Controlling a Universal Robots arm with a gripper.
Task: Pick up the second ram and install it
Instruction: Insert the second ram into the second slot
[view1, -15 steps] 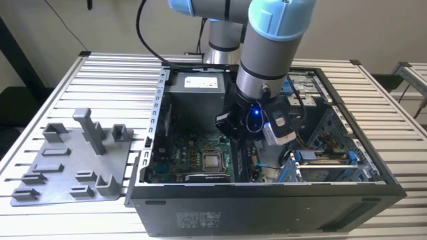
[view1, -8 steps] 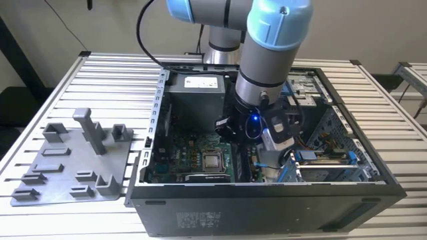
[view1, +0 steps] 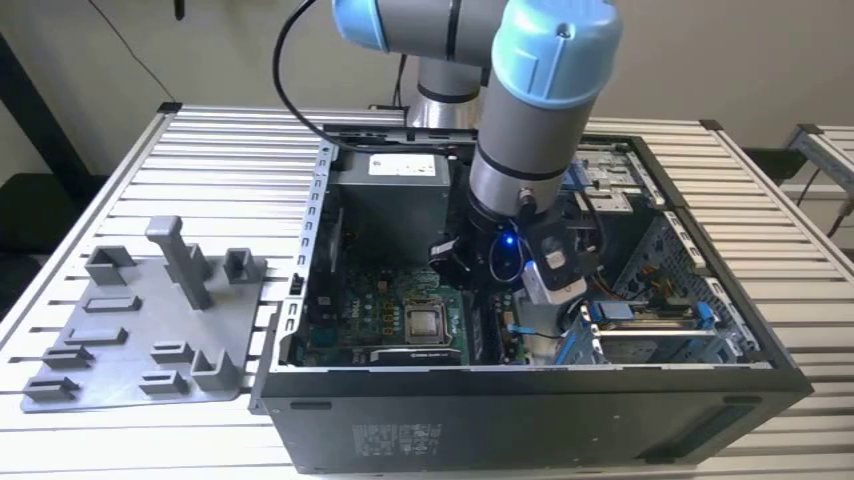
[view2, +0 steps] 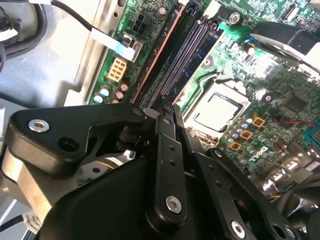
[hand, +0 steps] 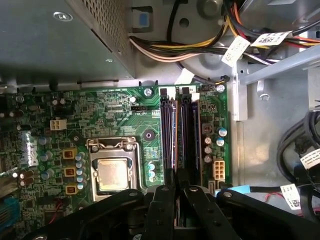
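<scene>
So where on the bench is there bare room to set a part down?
Bare slats lie behind the grey tray, towards the wall, and in front of it at the table edge. Inside the computer case it is crowded: the arm, cables and drive bays leave no flat patch.

Matt black plastic hand (view2: 167, 107), glossy green motherboard (hand: 125, 117), bright metal processor lid (hand: 111, 175), ribbed metal table (view1: 214, 170)

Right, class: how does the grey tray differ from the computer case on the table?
The grey tray is pale, flat and low, with upright posts; the computer case is black, a deep box open on top. The tray lies at the exterior view's left, the case right of it. The case holds a green board, and the arm reaches into it. Both rest on the slatted table.
</scene>
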